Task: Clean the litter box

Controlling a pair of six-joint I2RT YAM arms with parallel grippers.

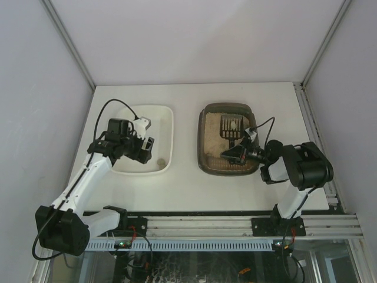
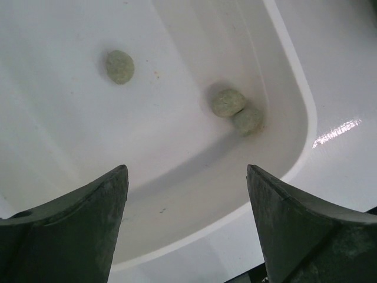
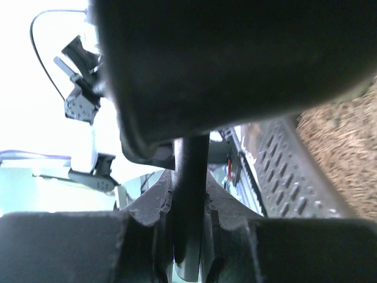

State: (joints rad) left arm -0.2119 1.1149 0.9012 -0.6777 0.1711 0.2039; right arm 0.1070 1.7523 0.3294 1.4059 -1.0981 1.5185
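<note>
Grey walls (image 1: 35, 88) close in a white tabletop (image 1: 182, 183) where two trays sit side by side, apart from each other. On the robot's right is the litter box (image 1: 202, 154), a dark brown tray with a bed of pale sand (image 1: 211, 138). On the left is a white tray (image 1: 172, 130).

The right gripper (image 1: 234, 155) reaches in over the right edge of the litter box. Its wrist camera shows both fingers pressed tight on the dark handle of the black slotted scoop (image 1: 231, 125). The scoop's head lies over the far half of the sand. Something pale shows on it, but I cannot tell whether that is a clump or loose grains.

The left gripper (image 2: 185, 174) hangs over the near right corner of the white tray with its fingers spread wide and nothing between them. Below it, three greenish-grey clumps (image 2: 228, 102) lie on the tray floor, two touching near the corner and one apart.

The step in hand looks like sifting, with the scoop working the sand while some waste is already in the white tray. The next move probably calls for raising the scoop level so the grains drain through the slots. It would then go across the gap and tip over the white tray, clear of the open left fingers.
</note>
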